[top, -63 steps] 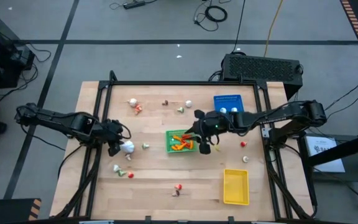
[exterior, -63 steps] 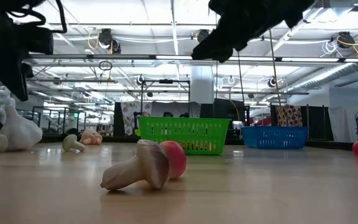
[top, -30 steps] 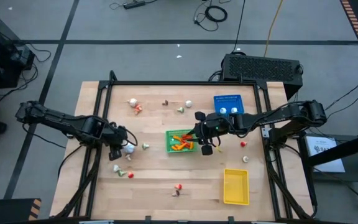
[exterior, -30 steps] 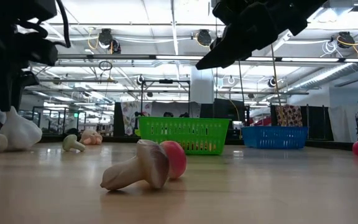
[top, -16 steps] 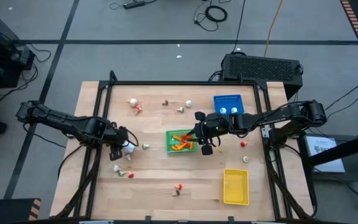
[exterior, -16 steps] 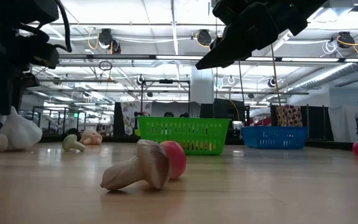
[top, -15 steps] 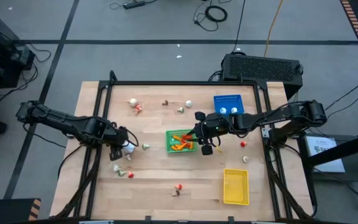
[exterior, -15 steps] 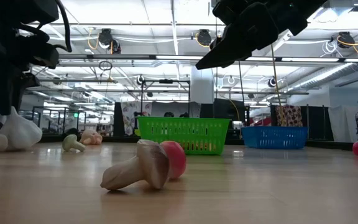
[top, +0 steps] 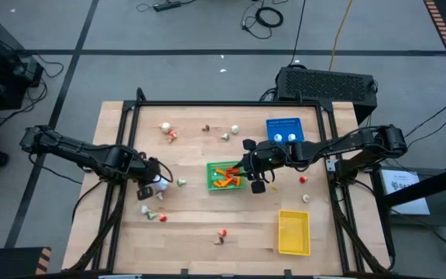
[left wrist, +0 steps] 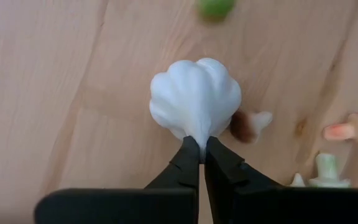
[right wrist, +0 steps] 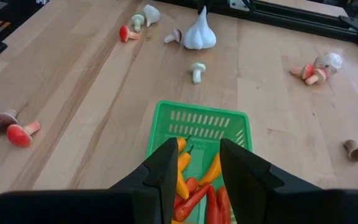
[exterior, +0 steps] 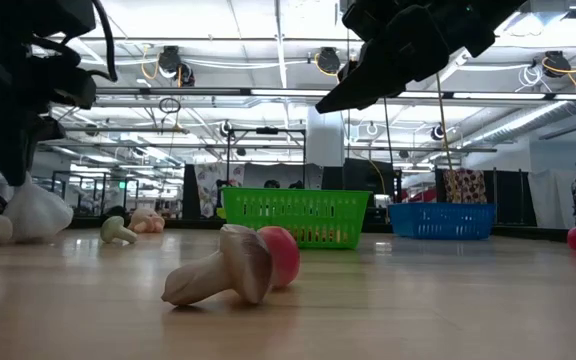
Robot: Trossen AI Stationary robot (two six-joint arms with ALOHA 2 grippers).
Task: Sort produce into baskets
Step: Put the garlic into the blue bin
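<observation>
Wooden table (top: pixel 200 221) with little toy veg scattered around. The left gripper (left wrist: pixel 197 151) has its fingers pinched tight on the stem of a white garlic bulb (left wrist: pixel 195 101) on the table's left side. The right gripper (right wrist: pixel 194 163) hangs parted and empty over the green mesh basket (right wrist: pixel 199 122) holding orange and red peppers (right wrist: pixel 199 190), mid-table.

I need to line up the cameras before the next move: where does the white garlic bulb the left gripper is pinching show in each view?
High view: the white garlic bulb lies left of centre, at the left gripper.
Low view: far left, on the table.
Left wrist view: centre, its tip pinched between the fingers.
Right wrist view: top centre, far off.
Shared landmark: the green basket, absent only from the left wrist view.
</observation>
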